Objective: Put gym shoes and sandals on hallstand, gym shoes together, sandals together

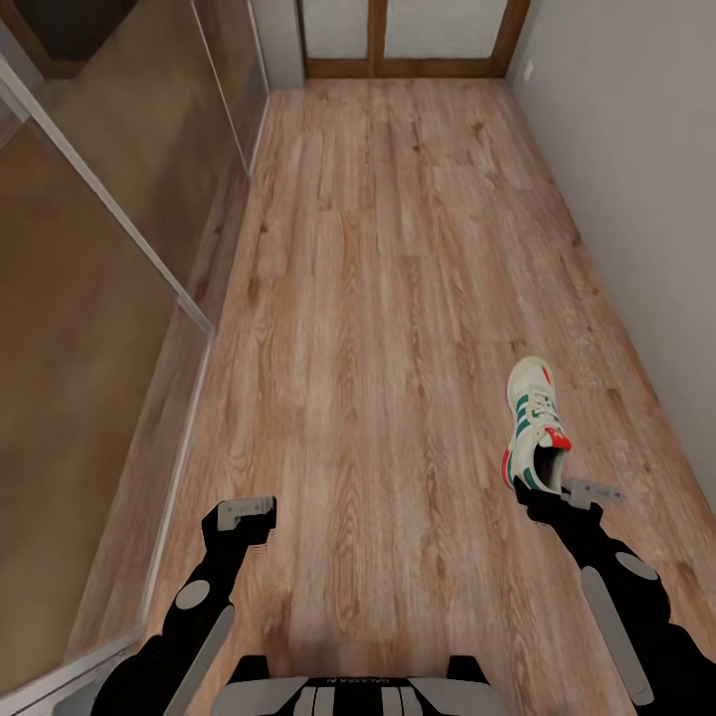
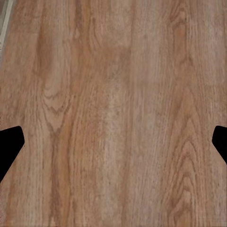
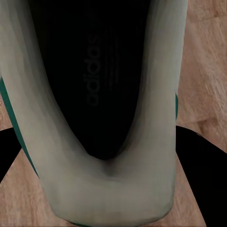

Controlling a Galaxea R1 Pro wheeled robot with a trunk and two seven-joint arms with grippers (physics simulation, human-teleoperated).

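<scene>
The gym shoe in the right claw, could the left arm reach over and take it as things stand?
Probably yes. The left claw is open and holds nothing, and only bare corridor floor shows between it and the gym shoe, though the right claw grips the shoe's heel.

head: high, down corridor floor [image 1: 378,298] | wrists: close, same floor

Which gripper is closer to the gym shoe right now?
Right. The right gripper is clamped on the gym shoe at its heel, holding it above the corridor floor. The left gripper hangs open across the corridor, well apart from it.
</scene>
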